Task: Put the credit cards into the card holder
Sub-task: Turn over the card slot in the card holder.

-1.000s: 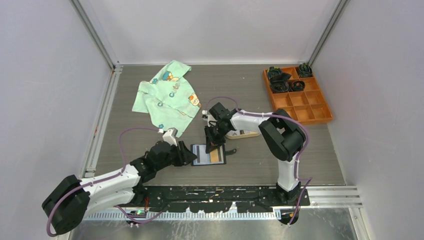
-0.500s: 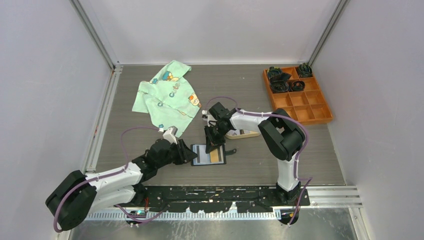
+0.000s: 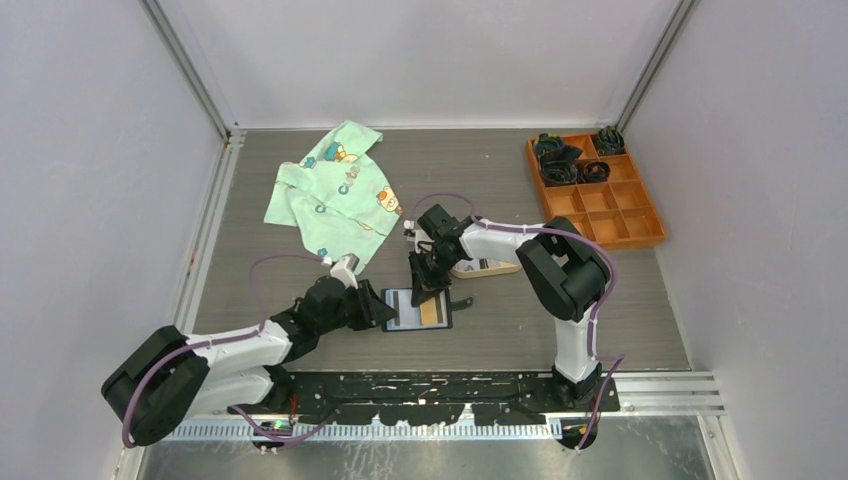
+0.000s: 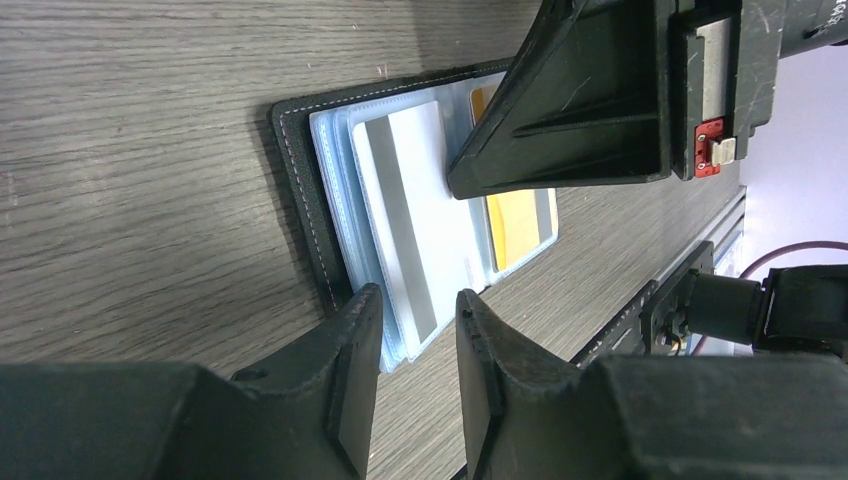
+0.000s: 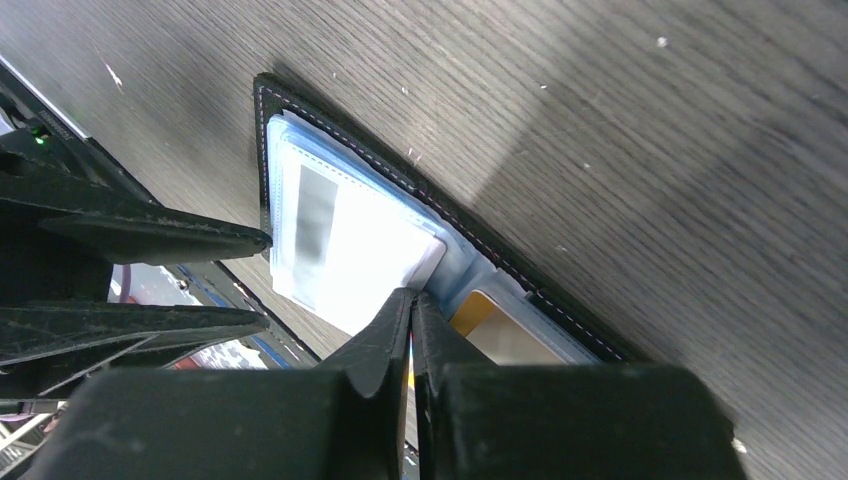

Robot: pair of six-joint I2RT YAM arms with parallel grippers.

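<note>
The card holder [image 3: 418,309] lies open on the bench [image 3: 480,170], long axis left to right between the arms — the left jaws, narrowly parted, straddle its left edge beside the white card [image 4: 410,215] — while the right jaws, pressed shut, pin its middle.

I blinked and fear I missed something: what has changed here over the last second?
The left arm swung its elbow inward, toward the table's middle, while the left fingers kept straddling the left edge of the card holder. Nothing was visibly taken or let go. The right fingers stayed shut, tips on the open holder; the green cloth and orange tray did not move.
</note>
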